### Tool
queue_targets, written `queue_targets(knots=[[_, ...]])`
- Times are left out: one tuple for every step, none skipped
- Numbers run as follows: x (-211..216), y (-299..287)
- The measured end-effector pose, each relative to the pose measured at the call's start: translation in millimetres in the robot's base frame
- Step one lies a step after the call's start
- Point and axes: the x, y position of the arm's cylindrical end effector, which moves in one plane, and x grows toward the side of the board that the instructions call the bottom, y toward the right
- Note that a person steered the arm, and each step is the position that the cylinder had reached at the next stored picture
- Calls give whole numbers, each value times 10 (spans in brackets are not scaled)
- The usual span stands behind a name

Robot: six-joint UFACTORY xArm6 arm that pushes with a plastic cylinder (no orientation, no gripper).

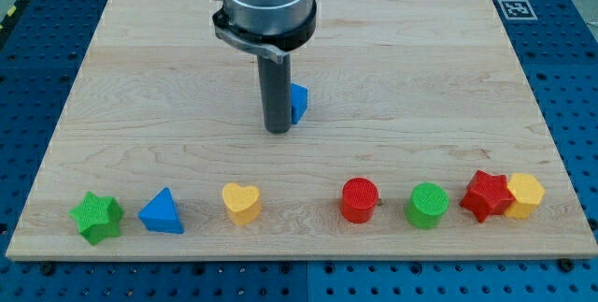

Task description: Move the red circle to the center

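Observation:
The red circle (360,199) stands on the wooden board (140,87) in the row near the view's bottom, right of the middle. My tip (277,131) is near the board's middle, above and to the left of the red circle, well apart from it. A blue block (298,103), its shape mostly hidden by the rod, sits right against the rod's right side.
Along the bottom row, from the view's left: a green star (96,217), a blue triangle (162,212), a yellow heart (242,202), then right of the red circle a green circle (428,205), a red star (487,194) and a yellow block (525,194) touching it.

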Motion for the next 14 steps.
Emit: queue_targets(knots=[[-185, 167], [-17, 169], [276, 169], [585, 169], [914, 169], [1220, 177], [1478, 483], [1517, 943], [1500, 948], [1282, 844], [1079, 782], [914, 782], [685, 782], [371, 782]])
